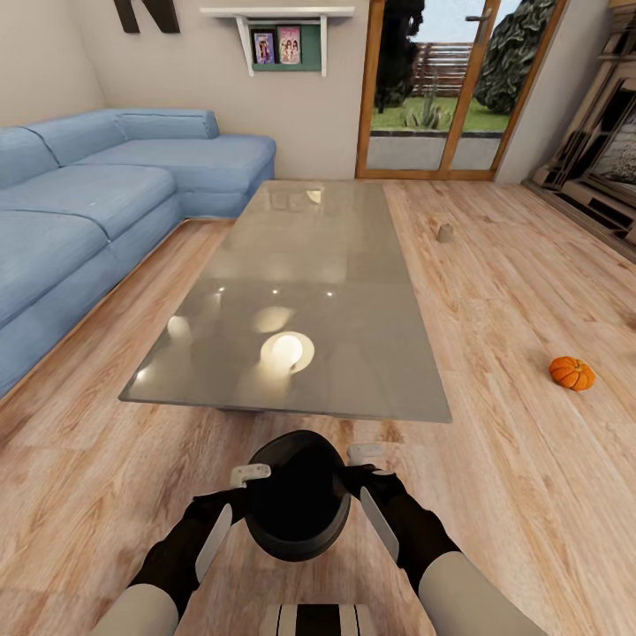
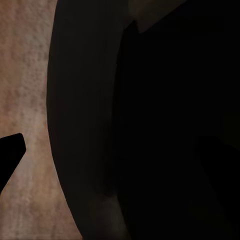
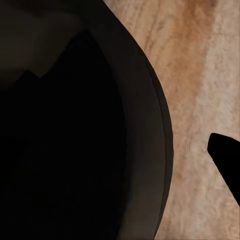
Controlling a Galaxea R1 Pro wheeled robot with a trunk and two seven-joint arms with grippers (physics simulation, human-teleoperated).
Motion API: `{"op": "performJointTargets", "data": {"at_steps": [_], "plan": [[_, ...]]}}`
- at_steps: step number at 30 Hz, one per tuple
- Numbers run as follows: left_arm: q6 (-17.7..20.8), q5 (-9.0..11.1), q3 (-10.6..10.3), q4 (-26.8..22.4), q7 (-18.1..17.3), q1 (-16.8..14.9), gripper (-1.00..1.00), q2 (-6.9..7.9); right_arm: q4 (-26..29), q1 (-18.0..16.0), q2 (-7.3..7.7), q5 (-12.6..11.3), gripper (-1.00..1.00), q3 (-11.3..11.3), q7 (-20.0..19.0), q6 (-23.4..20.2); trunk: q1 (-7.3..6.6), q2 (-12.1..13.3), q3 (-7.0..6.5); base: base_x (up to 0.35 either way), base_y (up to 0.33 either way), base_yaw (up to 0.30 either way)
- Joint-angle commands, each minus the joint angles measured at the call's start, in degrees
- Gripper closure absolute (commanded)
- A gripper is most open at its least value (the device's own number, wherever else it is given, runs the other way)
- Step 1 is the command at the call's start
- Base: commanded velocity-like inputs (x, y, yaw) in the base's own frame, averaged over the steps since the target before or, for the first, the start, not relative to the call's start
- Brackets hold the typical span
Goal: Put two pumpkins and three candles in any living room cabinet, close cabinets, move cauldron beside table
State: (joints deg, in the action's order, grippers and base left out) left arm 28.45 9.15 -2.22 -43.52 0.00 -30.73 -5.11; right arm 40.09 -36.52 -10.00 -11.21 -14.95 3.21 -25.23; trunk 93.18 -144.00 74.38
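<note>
The dark cauldron (image 1: pixel 296 512) sits between my two arms, just short of the near edge of the glossy grey table (image 1: pixel 309 265). My left gripper (image 1: pixel 247 481) is open astride its left rim and my right gripper (image 1: pixel 362 464) astride its right rim. In each wrist view the cauldron wall (image 2: pixel 85 125) (image 3: pixel 145 140) lies between the fingers, with one black finger (image 2: pixel 10 155) (image 3: pixel 225 160) outside over the plank floor. I cannot tell whether the cauldron rests on the floor. An orange pumpkin (image 1: pixel 571 372) lies on the floor to the right. A small beige candle (image 1: pixel 445 231) stands farther back. The cabinet is out of view.
A blue corner sofa (image 1: pixel 88 203) runs along the left of the table. Glazed wooden doors (image 1: pixel 450 88) are at the back, and an ornate fireplace surround (image 1: pixel 609 150) is at the far right. Open plank floor lies right of the table.
</note>
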Motion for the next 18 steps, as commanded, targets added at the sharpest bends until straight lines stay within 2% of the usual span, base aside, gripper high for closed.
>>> {"op": "performJointTargets", "data": {"at_steps": [1, 18], "plan": [[0.29, 0.43, -0.02, -0.08, 0.08, -0.02, -1.0, 0.01, 0.07, -0.03, 0.0, -0.55, -1.0, -0.08, 0.33, -0.24, -0.01, -0.02, 0.04, 0.0, 0.0, 0.0], [0.32, 0.51, 0.14, -0.08, 0.08, -0.01, -1.0, 0.01, 0.07, -0.03, 0.0, -0.57, -1.0, -0.07, 0.31, -0.5, -0.04, 0.0, -0.18, 0.0, 0.0, 0.0]]}}
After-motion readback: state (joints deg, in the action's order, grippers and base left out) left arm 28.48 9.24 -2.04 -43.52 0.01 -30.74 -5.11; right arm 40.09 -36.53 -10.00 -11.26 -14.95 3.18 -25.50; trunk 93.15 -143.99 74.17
